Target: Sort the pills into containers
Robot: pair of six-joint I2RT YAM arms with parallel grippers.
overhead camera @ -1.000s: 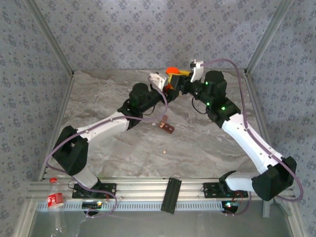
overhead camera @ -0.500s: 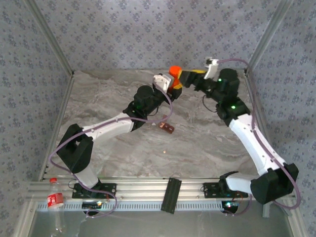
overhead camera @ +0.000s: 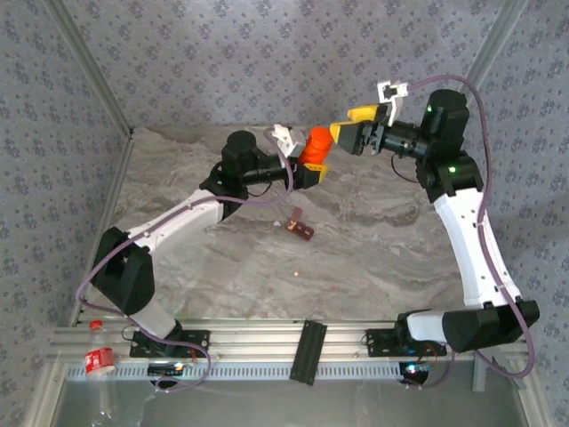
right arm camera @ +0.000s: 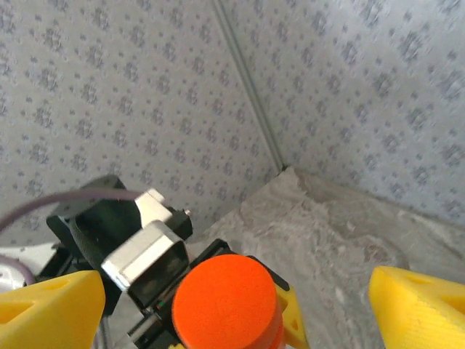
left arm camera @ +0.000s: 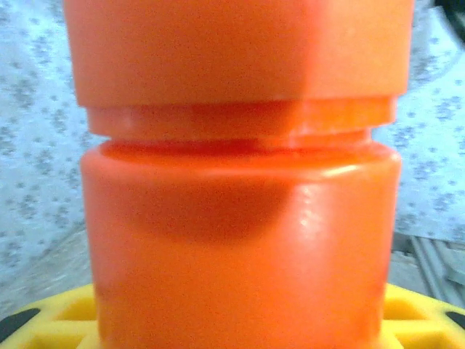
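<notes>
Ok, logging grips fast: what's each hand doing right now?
Left hand: closed on the orange cylindrical plastic bottle.
Right hand: open, holding nothing.

Capped orange bottle [overhead camera: 313,148], marble table [overhead camera: 373,258], red-labelled plastic bottle [overhead camera: 100,360]

Soft, even light; close-up orange bottle [left arm camera: 240,218] blurred with faint glare.

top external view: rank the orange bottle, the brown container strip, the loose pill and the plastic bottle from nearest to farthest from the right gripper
1. orange bottle, just left of the right gripper
2. container strip, mid-table
3. loose pill, toward the arm bases
4. plastic bottle, near-left corner
</notes>
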